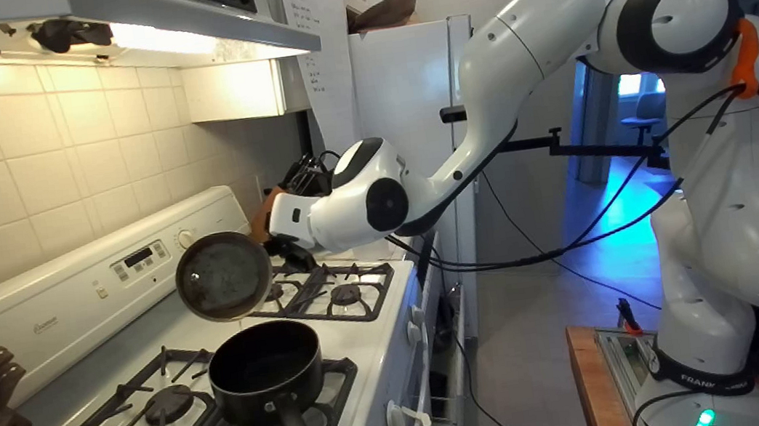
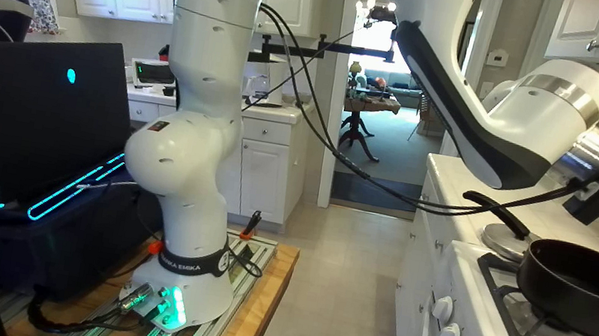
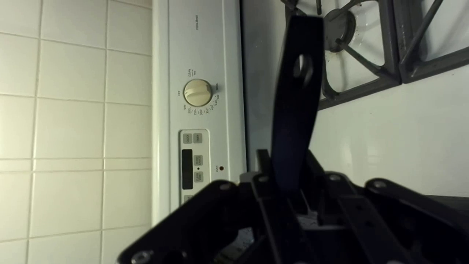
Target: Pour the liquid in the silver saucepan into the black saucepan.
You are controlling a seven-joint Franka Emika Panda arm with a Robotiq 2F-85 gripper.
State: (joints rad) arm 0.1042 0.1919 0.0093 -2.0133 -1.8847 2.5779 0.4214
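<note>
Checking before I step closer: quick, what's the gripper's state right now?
Gripper: closed, holding the silver pan by its handle.

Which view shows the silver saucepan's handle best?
Wrist view. The handle is large there, its hole visible, clamped in the gripper. In both exterior views I can't separate it from the dark gripper; the silver saucepan itself shows in an exterior view, tilted.

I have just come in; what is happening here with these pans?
The robot's gripper is shut on the dark handle of the silver saucepan and holds it steeply tipped above the black saucepan. That one stands upright on the stove. It looks like pouring, but whether liquid is running is hard to tell.
</note>
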